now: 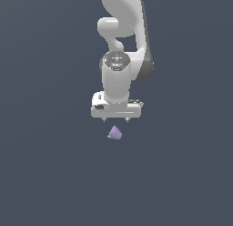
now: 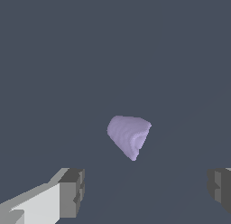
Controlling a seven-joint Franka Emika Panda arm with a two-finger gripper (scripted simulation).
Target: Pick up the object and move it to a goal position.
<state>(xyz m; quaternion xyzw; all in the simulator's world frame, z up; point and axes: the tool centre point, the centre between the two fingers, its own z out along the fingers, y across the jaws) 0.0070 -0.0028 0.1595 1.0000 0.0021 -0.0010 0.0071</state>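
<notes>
a: exterior view first. you have the white two-fingered robot gripper (image 1: 116,119) pointing straight down, and the tiny pale purple, faceted, pyramid-shaped object (image 1: 114,133) sits just beyond it on the flat dark grey-blue floor (image 1: 45,175). why do you think it hangs there rather than off to a side?

b: you want it lined up over the lump so a plain vertical drop puts a finger on each side. from this angle the lump appears a touch off the gripper's middle, so i would not call the alignment finished.

a: and the fingers, are they clamped on anything?

b: no. in the wrist view you see the grey finger pads (image 2: 72,191) spread wide, one at each lower corner, with bare floor between them. the gripper is released and grasps nothing. the object lies apart from both pads, not between them yet.

a: why so wide for such a small thing?

b: my guess is margin: a wide spread forgives a small lateral error on the way down. the risk you carry is the shape. those slanted facets may squirt out of flat pads if you close high on the point, so i judge you should descend low, near its broad end.

a: and the goal position?

b: neither view shows you any marker for it.
</notes>
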